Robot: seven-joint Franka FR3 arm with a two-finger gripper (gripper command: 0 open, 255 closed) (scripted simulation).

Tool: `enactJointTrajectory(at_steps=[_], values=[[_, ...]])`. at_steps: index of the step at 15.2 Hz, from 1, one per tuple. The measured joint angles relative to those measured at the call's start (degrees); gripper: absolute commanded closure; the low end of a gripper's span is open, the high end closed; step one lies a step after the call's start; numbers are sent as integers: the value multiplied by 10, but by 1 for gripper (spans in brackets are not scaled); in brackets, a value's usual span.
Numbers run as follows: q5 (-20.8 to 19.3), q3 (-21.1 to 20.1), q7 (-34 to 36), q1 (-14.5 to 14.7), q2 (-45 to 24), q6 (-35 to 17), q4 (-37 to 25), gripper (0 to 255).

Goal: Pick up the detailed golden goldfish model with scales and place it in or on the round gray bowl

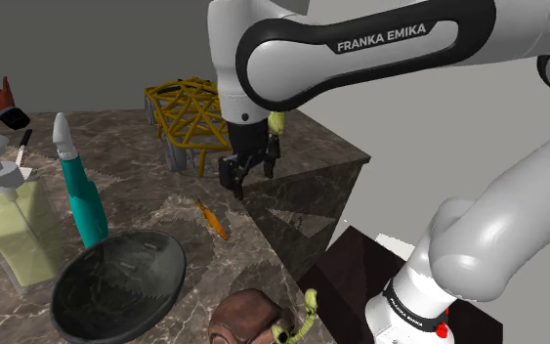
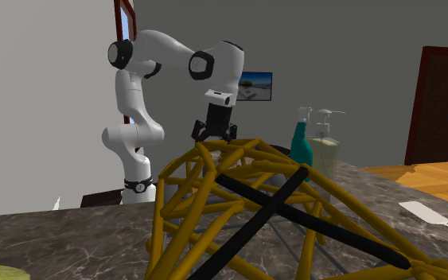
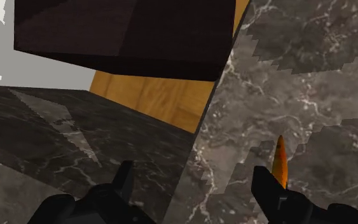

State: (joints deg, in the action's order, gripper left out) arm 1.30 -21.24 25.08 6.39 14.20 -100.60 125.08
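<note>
The goldfish model (image 1: pixel 214 220) is a small, slim orange shape lying on the dark marble tabletop (image 1: pixel 146 210), close to the table's right edge in the shoulder view. The round dark gray bowl (image 1: pixel 116 283) sits nearer the front, to the shoulder view's left of the fish. My gripper (image 1: pixel 246 179) hangs open above the table's edge, a little beyond the fish, with nothing between its fingers. In the wrist view the goldfish (image 3: pixel 281 162) lies just past one fingertip (image 3: pixel 263 181), outside the open gripper (image 3: pixel 193 184). The second exterior view has the gripper (image 2: pixel 214 131) behind a yellow frame.
A yellow lattice frame (image 1: pixel 190 112) (image 2: pixel 246 207) stands at the back of the table. A teal spray bottle (image 1: pixel 82 195) and a soap dispenser (image 1: pixel 19 230) stand left of the bowl. A brown, shell-like figure lies at the front edge. The table drops off beside the gripper.
</note>
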Motion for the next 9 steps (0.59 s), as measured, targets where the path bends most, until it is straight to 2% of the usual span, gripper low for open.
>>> enactJointTrajectory(at_steps=[7, 9], values=[[-47, -54, 100, 26, -154, -20, -113, 0], [-53, -57, 111, 30, -168, -30, -113, 0]])
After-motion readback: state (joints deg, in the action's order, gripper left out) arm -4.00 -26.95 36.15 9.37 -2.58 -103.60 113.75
